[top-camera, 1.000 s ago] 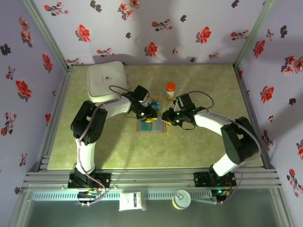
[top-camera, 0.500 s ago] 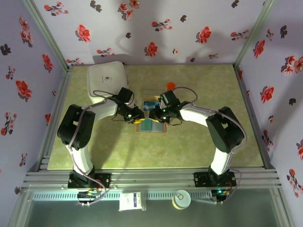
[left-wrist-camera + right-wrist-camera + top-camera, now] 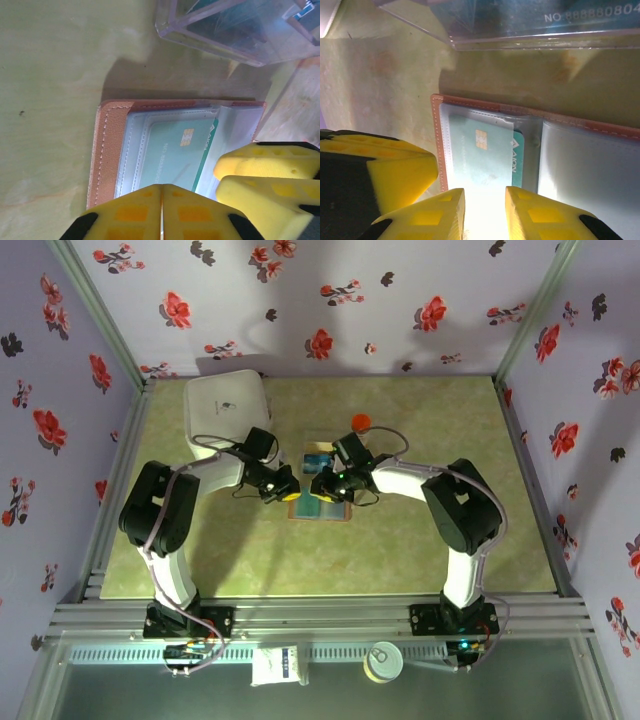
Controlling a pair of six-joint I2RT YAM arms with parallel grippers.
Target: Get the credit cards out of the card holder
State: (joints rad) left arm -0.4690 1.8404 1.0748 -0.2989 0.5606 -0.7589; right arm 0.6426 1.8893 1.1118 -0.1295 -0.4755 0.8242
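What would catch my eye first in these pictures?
The left arm and right arm bend inward, their yellow fingers close together over an open brown card holder mid-table, a teal card showing in one clear pocket. Around them, lilac walls dotted with red flowers box in the green table, with a white container at its far left.

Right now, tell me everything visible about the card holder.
The card holder lies open, flat on the green table, near the clear plastic box. Brown stitched leather-like rim, translucent sleeves inside, a teal card with gold chip in one. The left gripper and right gripper hang over its edge; contact unclear.
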